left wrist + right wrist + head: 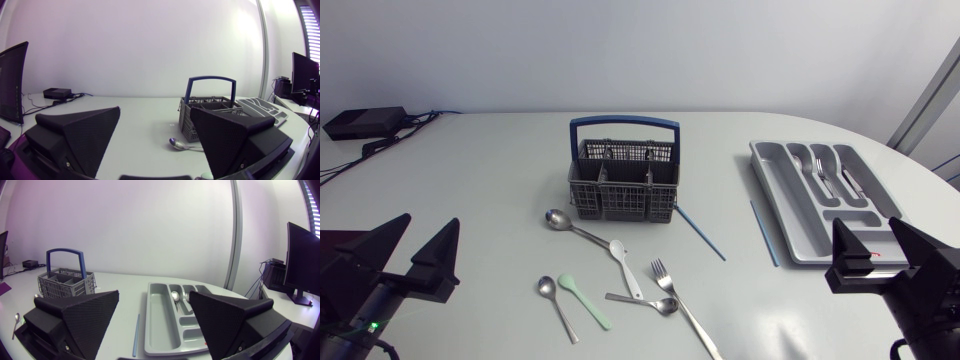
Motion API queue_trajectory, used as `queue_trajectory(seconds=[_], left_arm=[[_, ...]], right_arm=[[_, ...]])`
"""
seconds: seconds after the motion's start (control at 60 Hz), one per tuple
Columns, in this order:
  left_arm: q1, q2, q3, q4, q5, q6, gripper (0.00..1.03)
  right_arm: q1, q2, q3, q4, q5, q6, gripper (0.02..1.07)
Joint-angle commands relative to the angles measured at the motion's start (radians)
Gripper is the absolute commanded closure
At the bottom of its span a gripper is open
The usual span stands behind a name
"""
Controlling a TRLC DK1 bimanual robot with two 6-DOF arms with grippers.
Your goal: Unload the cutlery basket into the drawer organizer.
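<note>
The grey cutlery basket (620,185) with a blue handle stands mid-table; no cutlery shows above its rim. It also shows ahead of my left gripper (207,112) and off to one side of my right gripper (65,282). The grey drawer organizer (775,195) lies at the right with a fork, a spoon and a knife in its slots, and sits just ahead of my right gripper (160,325). My left gripper (432,222) (155,110) hangs open at the front left. My right gripper (866,226) (154,294) is open in front of the organizer. Both are empty.
Loose cutlery lies in front of the basket: a metal spoon (560,220), a white spoon (625,265), a green spoon (585,298), a small spoon (555,305), a fork (685,315). Two thin blue sticks (700,232) (765,232) lie between basket and organizer. A black box (365,122) sits at the back left.
</note>
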Motion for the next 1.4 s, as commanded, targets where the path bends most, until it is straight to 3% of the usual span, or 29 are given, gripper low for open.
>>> queue_trajectory(seconds=[0.0,0.533,0.833,0.933,1.033,1.117,1.217,1.283,1.383], left_arm=[[-0.011,-0.009,-0.041,-0.007,-0.006,-0.031,0.05],[-0.013,0.042,0.024,-0.008,-0.009,-0.023,0.06],[-0.056,0.326,0.186,-0.018,-0.009,-0.031,0.06],[-0.07,0.439,0.26,-0.061,-0.009,-0.06,0.06],[-0.091,0.591,0.393,-0.22,-0.059,-0.046,0.07],[-0.1,0.752,0.516,-0.355,-0.059,0.051,0.07],[-0.123,0.827,0.561,-0.386,-0.053,0.184,0.07],[-0.159,0.869,0.588,-0.401,-0.055,0.198,0.07],[-0.192,0.916,0.624,-0.424,-0.053,0.198,0.07]], right_arm=[[0.001,-0.001,-0.019,-0.008,-0.003,0.012,0.06],[0.078,0.03,0.004,0.029,0.04,0.023,0.07],[0.14,0.366,0.169,0.069,0.071,0.086,0.07],[0.144,0.559,0.303,-0.023,0.072,0.123,0.07],[0.147,0.794,0.51,-0.241,0.074,0.138,0.07],[0.148,0.947,0.627,-0.374,0.064,0.112,0.07],[0.154,1.082,0.708,-0.47,0.021,0.08,0.07],[0.14,1.173,0.751,-0.525,-0.074,0.051,0.07],[0.128,1.277,0.788,-0.529,-0.089,0.061,0.16]])
